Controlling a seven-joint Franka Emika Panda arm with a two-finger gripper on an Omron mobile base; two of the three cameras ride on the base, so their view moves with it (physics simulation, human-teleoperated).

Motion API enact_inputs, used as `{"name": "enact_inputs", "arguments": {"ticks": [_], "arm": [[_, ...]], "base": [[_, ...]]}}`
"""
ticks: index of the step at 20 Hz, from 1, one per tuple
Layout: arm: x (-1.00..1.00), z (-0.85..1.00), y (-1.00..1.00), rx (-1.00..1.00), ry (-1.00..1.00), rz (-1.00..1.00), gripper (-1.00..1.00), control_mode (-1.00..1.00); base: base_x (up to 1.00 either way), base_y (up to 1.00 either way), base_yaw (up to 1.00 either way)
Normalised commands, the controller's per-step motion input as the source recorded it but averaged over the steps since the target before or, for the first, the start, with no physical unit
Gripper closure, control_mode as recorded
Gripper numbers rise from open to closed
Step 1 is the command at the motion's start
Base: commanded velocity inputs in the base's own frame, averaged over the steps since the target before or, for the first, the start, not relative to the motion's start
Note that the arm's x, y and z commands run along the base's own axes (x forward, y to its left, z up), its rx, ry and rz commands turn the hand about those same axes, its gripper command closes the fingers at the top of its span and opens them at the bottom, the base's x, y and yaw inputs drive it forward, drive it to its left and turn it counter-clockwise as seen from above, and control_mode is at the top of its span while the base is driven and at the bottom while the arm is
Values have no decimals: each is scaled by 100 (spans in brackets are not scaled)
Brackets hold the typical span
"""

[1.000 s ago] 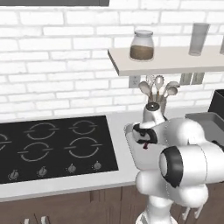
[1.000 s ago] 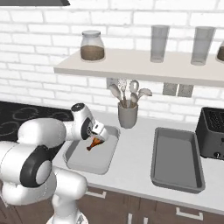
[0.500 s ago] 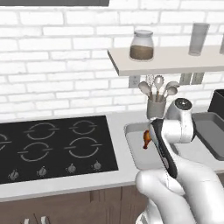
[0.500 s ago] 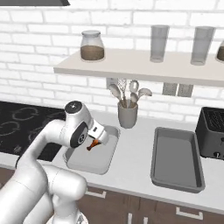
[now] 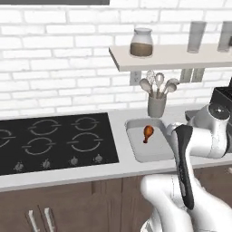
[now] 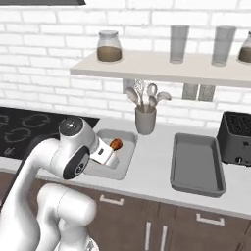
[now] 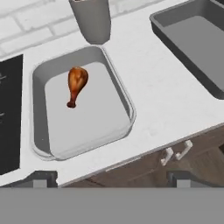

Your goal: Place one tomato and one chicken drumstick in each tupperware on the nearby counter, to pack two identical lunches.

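Note:
A golden-brown chicken drumstick lies alone in the lighter grey tupperware, meaty end toward the wall; it also shows in the left base view. The dark grey tupperware sits empty to its right on the counter, and appears again in the right base view. My gripper hovers above the counter's front edge, in front of the lighter tray. Its jaws are open with nothing between them. The tomato is out of view.
A grey utensil holder stands behind the lighter tray against the brick wall. A black cooktop lies to the left and a black toaster to the far right. A wall shelf with jars hangs overhead.
My hand has pulled back and up from over the lighter tray toward the counter's front edge. The drumstick stays lying in the tray.

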Motion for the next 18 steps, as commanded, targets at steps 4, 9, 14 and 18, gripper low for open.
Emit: {"name": "enact_inputs", "arguments": {"ticks": [4, 9, 14, 18], "arm": [[0, 0, 0, 0, 0, 0, -100, 100], [0, 0, 0, 0, 0, 0, -100, 100], [0, 0, 0, 0, 0, 0, -100, 100], [0, 0, 0, 0, 0, 0, -100, 100]], "base": [[-100, -21, 0], [-100, -25, -31], [-70, 0, -84], [-46, -2, -89]]}}
